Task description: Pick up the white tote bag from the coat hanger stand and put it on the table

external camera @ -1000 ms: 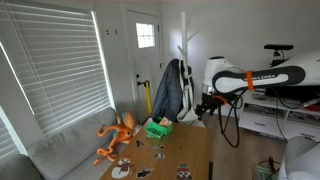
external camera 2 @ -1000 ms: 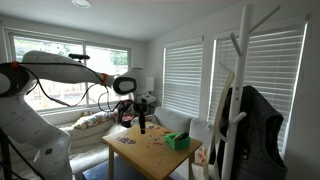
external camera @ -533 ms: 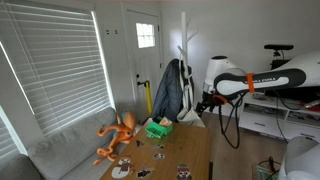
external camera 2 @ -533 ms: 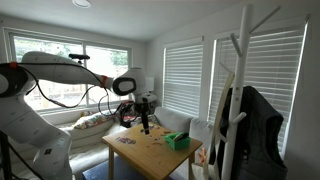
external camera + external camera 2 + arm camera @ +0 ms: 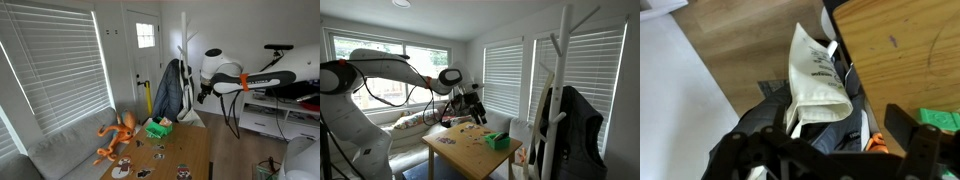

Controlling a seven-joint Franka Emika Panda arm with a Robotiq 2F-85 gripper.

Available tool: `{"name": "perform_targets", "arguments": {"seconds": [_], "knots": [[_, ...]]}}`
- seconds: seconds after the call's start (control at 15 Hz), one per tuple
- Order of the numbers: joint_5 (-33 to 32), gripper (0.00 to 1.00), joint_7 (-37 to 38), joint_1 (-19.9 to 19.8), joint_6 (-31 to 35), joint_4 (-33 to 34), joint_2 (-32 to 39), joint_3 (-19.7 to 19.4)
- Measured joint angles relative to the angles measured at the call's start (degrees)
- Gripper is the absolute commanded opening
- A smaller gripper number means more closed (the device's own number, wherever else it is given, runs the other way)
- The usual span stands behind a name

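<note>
The white tote bag (image 5: pixel 816 72) hangs on the coat hanger stand (image 5: pixel 183 35) over the dark blue-grey jacket (image 5: pixel 168 90). In an exterior view the bag (image 5: pixel 191 104) shows pale beside the jacket. The stand (image 5: pixel 558 70) also rises at the right, with the jacket (image 5: pixel 582 130) on it. My gripper (image 5: pixel 201 97) is still well short of the bag, at jacket height. In the wrist view my gripper (image 5: pixel 825 150) is open and empty, with bag and jacket between the fingers' line of sight. The brown table (image 5: pixel 190 150) lies below; it also shows in the wrist view (image 5: pixel 902 45).
A small bright green object (image 5: pixel 158 128) and several small cards lie on the table (image 5: pixel 470 152). An orange plush toy (image 5: pixel 118 135) sits on a grey sofa (image 5: pixel 55 152). A low white cabinet (image 5: pixel 268 122) stands behind the arm. Window blinds line the walls.
My arm has risen and swung away from the table toward the coat hanger stand. The gripper is now higher and closer to the bag. Bag and jacket have not moved.
</note>
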Motion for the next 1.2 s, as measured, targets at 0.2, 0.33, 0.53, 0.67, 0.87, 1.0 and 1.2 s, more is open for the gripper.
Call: {"name": "perform_targets", "arguments": {"seconds": [0.2,0.33,0.53,0.67,0.87,1.0,1.2], "knots": [[-6.7,1.00,-3.2,0.0,0.0,6.9,5.2,-0.6],[-8.6,1.00,-4.8,0.0,0.3,11.8,8.8,-1.8],[-7.1,1.00,-5.7,0.4,0.4,18.9,13.4,-3.9],[-6.7,1.00,-5.9,0.5,0.4,20.9,14.8,-4.3],[-6.7,1.00,-5.9,0.8,0.4,21.5,15.3,-4.4],[-7.0,1.00,-5.6,0.8,0.7,21.6,15.4,-4.5],[-11.5,1.00,-6.9,0.6,5.1,24.4,15.8,-5.3]]}}
